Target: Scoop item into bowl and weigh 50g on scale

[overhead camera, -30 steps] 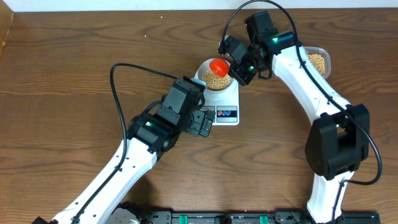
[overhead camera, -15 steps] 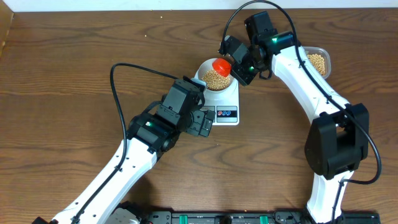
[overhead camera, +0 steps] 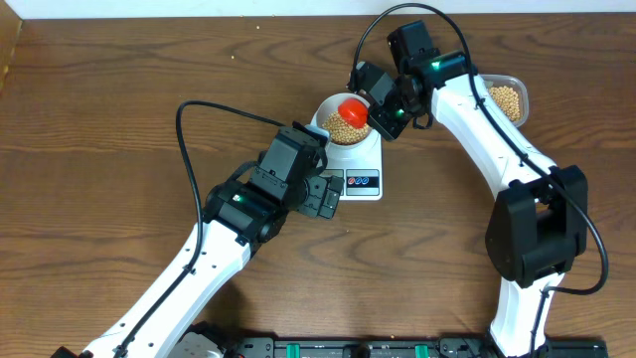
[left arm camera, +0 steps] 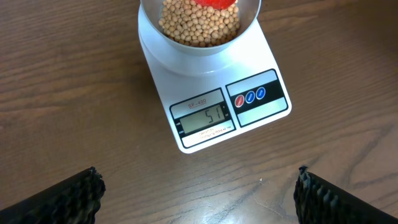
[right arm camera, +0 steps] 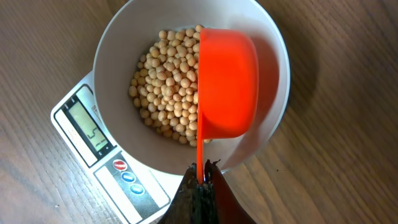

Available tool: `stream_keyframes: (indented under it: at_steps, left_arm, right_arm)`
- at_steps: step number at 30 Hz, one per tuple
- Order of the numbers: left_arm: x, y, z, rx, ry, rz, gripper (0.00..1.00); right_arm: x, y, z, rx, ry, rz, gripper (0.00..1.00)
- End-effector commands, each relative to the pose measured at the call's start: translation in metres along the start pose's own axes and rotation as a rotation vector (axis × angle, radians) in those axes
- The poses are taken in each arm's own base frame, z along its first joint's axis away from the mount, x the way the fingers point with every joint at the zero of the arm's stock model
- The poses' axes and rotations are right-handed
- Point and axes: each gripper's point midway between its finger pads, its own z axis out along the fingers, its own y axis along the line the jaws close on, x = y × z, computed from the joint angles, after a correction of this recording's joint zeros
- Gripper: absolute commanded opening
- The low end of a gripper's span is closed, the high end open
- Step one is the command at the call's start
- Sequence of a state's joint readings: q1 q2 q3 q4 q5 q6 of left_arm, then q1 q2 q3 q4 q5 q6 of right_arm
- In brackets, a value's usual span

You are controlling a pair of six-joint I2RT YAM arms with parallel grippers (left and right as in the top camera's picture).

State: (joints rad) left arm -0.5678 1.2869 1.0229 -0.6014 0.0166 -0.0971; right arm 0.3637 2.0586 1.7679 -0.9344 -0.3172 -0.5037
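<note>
While the right gripper [right arm camera: 200,177] at 2 o'clock of the bowl [right arm camera: 118,50] clamps the orange scoop [right arm camera: 227,81] over the beans [right arm camera: 161,81], the left gripper [left arm camera: 199,186] hovers wide-jawed at 7 o'clock of the scale [left arm camera: 205,118].

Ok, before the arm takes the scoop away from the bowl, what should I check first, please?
1. The bowl stands on the scale: ok.
2. The display is at the target: not ok, it shows 51.
3. The right pincer is shut on the handle of the scoop: ok.
4. The scoop is free of beans: cannot tell, its inside is hidden.
5. The left pincer is open and apart from the scale: ok.
</note>
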Motion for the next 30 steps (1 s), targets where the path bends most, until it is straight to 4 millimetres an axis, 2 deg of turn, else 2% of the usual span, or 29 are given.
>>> stream_keyframes:
  at_steps: [1,25,30]
  left_arm:
    - [-0.002,0.0,-0.001,-0.001,-0.006,0.01,1.0]
    - [-0.002,0.0,-0.001,-0.001,-0.005,0.01,1.0]
    - [-0.002,0.0,-0.001,-0.001,-0.006,0.01,1.0]
  right_arm:
    - [-0.002,0.007,0.005,-0.016,0.004,-0.019,0.01]
    - [-0.004,0.024,0.006,-0.079,-0.001,-0.012,0.01]
    - [-0.004,0.023,0.006,-0.076,-0.002,0.005,0.01]
